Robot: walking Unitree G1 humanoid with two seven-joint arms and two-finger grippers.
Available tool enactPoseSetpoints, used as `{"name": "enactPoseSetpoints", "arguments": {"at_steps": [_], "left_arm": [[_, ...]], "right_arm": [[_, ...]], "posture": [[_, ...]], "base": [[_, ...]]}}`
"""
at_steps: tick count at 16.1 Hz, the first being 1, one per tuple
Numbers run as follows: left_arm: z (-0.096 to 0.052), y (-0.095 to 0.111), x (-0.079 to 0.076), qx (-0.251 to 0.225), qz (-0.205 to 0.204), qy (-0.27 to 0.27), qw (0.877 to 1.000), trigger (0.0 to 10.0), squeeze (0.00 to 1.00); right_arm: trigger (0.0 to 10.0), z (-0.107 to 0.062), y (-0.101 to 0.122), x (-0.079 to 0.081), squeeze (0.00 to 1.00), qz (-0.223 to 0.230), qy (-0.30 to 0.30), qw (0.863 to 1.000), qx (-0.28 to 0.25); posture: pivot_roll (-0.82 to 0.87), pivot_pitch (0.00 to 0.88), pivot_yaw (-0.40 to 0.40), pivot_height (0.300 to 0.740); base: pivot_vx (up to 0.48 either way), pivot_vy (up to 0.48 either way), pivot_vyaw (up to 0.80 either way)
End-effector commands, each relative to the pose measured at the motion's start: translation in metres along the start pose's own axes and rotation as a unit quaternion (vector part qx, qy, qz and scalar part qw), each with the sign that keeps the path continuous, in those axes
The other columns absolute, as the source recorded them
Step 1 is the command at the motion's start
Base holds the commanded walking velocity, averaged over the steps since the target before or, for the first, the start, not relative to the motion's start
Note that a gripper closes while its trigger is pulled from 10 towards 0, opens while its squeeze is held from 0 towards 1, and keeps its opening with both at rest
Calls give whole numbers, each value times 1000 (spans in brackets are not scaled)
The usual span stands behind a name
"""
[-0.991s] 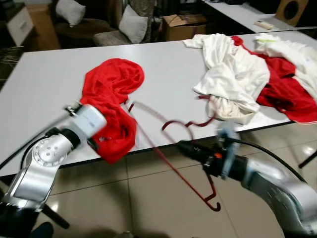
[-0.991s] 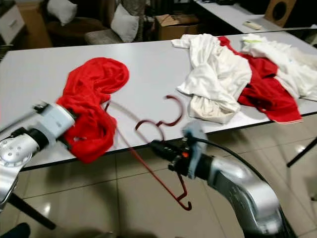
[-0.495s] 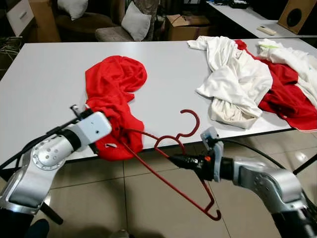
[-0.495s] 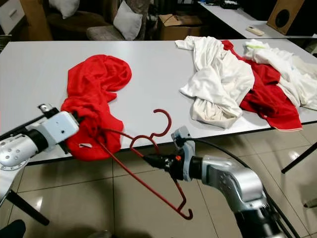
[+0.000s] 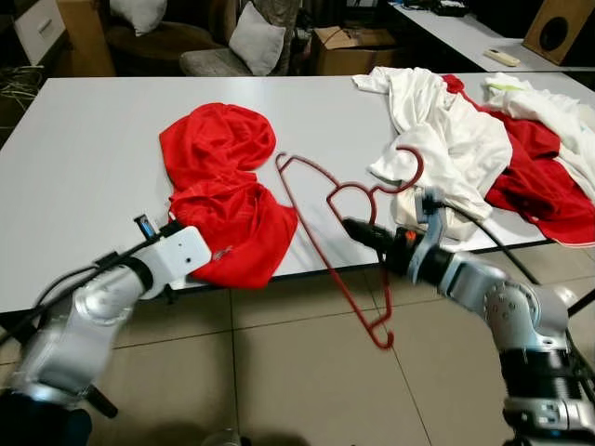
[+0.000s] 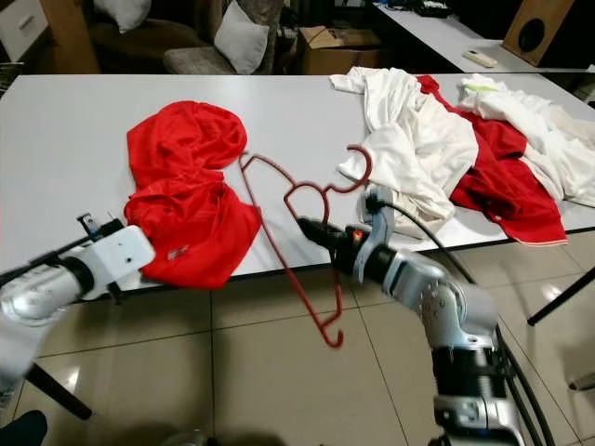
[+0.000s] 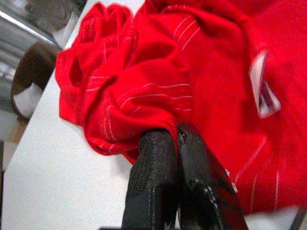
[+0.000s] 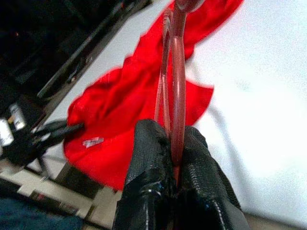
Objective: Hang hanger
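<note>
The right end effector (image 5: 358,229) has its fingers closed on the red hanger (image 5: 327,243), which it holds tilted over the white tabletop's (image 5: 84,177) near edge, hook above it, while the left end effector (image 7: 169,139), fingers pressed together, pinches the red garment (image 5: 223,200) lying just ahead of it.

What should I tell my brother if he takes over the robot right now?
Left tool: shut, pinching the near edge of the crumpled red cloth garment at the white table front edge.
Right tool: shut on the thin dark-red wire hanger, held in the air over the table edge, its lower end hanging above the floor.
Done: both things gripped.
Left: hanger is not yet inside the garment; nothing is hung.
</note>
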State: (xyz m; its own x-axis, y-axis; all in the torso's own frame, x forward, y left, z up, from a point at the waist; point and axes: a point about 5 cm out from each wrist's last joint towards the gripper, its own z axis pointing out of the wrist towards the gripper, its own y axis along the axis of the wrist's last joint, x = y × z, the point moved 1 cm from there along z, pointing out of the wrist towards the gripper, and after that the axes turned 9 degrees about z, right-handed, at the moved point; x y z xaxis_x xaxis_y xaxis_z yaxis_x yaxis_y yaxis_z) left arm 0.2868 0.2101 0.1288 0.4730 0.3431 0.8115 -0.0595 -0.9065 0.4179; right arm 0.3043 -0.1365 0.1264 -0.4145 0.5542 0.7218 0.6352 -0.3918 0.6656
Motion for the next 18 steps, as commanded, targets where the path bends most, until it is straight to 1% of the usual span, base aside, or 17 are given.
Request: {"name": "enactPoseSetpoints", "arguments": {"at_steps": [1,2,3,4,5,6,8,9,11,12,13,14,15,16,17,18], "left_arm": [[5,5,-2,-2,3,4,1000,0,0],[13,13,-13,-20,-60,1,998,2431,0],[15,15,-16,-26,-79,2,997,8902,0],[12,22,-19,-56,-132,-3,990,10000,0],[10,24,-17,-68,-160,-4,985,10000,0],[4,26,-7,-98,-217,2,971,10000,1000],[-2,24,-2,-107,-203,-32,973,10000,1000],[-5,23,1,-113,-205,-42,971,10000,1000],[-10,24,17,-141,-270,-17,952,10000,1000],[-10,19,26,-138,-304,14,943,10000,1000],[-10,14,31,-132,-323,35,936,10000,1000],[-9,5,37,-114,-348,66,928,10000,1000],[-7,-13,35,-64,-365,90,924,10000,1000],[-6,-24,32,-33,-375,98,921,10000,1000],[-4,-31,26,-14,-400,99,911,10000,1000],[1,-37,17,1,-431,103,896,10000,1000]], "right_arm": [[10000,0,-7,0,0,2,-6,1000,16],[10000,3,-22,-2,0,7,-18,999,39],[10000,3,-25,-2,0,11,-18,999,41],[10000,2,-27,1,0,21,-15,999,36],[10000,2,-27,1,0,22,-16,999,34],[10000,0,-26,0,0,22,-19,999,32],[10000,-1,-26,-2,0,18,-24,999,31],[10000,-1,-25,-2,0,16,-25,999,30],[10000,-1,-24,-2,0,16,-25,999,27],[10000,-1,-24,-2,0,15,-26,999,26],[10000,-1,-24,-1,0,15,-26,999,26],[10000,-1,-24,-2,0,14,-27,999,26],[10000,-2,-24,-2,0,13,-27,999,25],[10000,-2,-24,-2,0,13,-26,999,24],[10000,-3,-24,-2,0,12,-27,999,23],[10000,-3,-24,-1,0,12,-26,999,21]], "posture": [[-19,0,-61,740],[-29,0,-55,740],[-30,0,-54,740],[-35,0,-49,740],[-36,0,-48,740],[-36,0,-46,740],[-37,0,-43,740],[-37,0,-41,740],[-36,0,-40,740],[-36,0,-38,740],[-37,0,-37,740],[-37,0,-35,740],[-40,0,-31,740],[-41,0,-29,740],[-44,0,-27,740],[-47,0,-24,740]], "base": [[0,0,0],[0,0,0],[0,0,0],[0,0,0],[0,0,0],[0,0,0],[0,0,0],[0,0,0],[0,0,0],[0,0,0],[0,0,0],[0,0,0],[0,0,0],[0,0,0],[0,0,0],[0,0,0]]}}
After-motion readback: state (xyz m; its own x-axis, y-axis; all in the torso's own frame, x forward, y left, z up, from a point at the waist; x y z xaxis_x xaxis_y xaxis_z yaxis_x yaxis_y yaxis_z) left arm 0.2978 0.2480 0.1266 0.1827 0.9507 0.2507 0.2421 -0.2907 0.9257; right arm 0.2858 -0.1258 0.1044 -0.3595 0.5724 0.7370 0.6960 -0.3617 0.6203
